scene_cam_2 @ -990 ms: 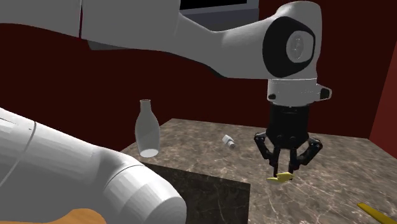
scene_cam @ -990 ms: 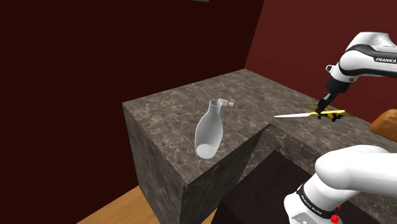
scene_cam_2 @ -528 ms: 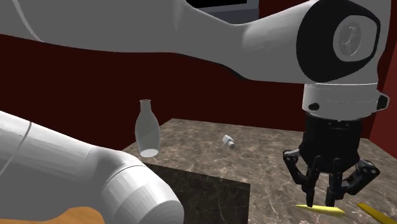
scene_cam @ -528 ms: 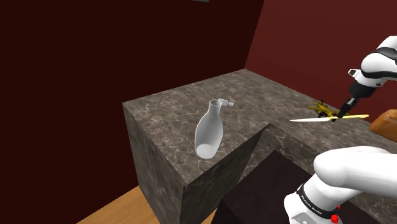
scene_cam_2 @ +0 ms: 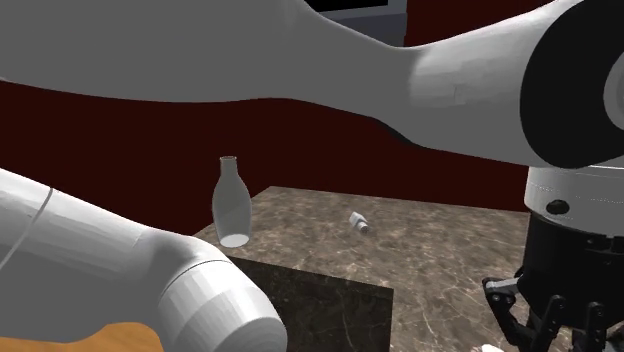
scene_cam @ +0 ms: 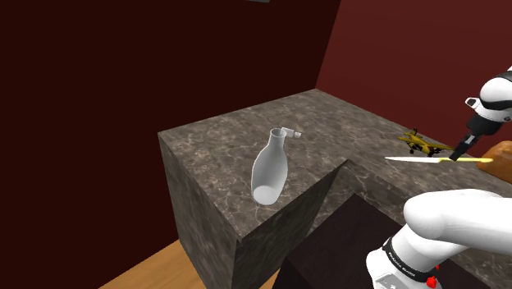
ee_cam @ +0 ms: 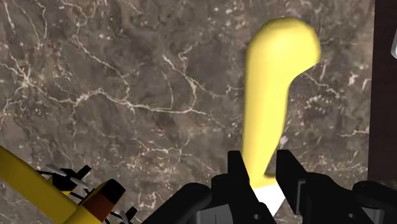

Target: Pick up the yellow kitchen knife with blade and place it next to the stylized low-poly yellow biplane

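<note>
Yellow-handled kitchen knife with pale blade (scene_cam: 431,159): far right of shoulder view, level, just beside small yellow low-poly biplane (scene_cam: 422,144), over dark marbled counter (scene_cam: 328,123). Black two-finger gripper (scene_cam: 458,153) clamps knife where blade meets handle, handle jutting past fingers. Pick-up done; set-down and release left.
</note>
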